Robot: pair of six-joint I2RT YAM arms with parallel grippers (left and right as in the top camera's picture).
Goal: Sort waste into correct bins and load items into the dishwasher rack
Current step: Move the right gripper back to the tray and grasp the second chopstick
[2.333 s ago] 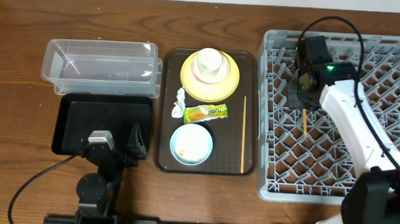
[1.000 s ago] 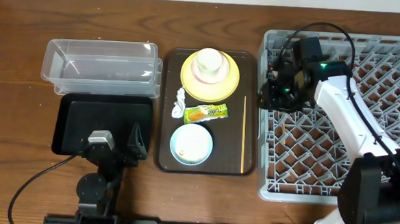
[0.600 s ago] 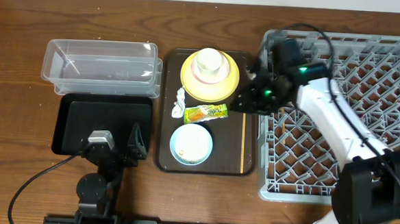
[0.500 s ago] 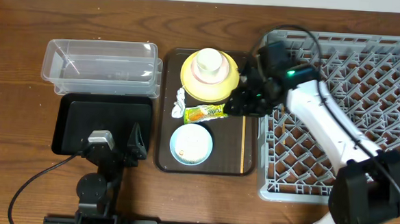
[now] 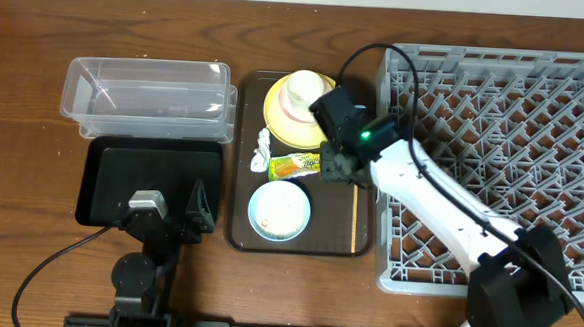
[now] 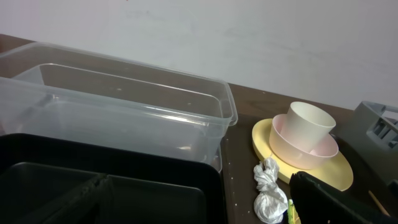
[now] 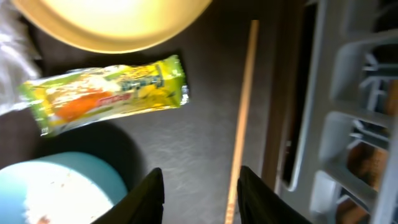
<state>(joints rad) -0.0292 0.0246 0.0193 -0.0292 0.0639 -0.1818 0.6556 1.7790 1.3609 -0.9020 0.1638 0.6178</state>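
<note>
Thin wooden chopstick (image 7: 242,106) on dark brown serving tray (image 7: 205,143), between parted jaws of right gripper (image 7: 200,182); left gripper (image 5: 169,217) jaws wide open.

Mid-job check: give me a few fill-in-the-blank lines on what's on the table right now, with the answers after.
The right gripper hangs over the serving tray, its fingers either side of the wooden ___.
The snack wrapper lies between the blue bowl and the ___ plate.
The white cup stands inside a ___ on that plate.
Missing words: chopstick; yellow; bowl.
</note>
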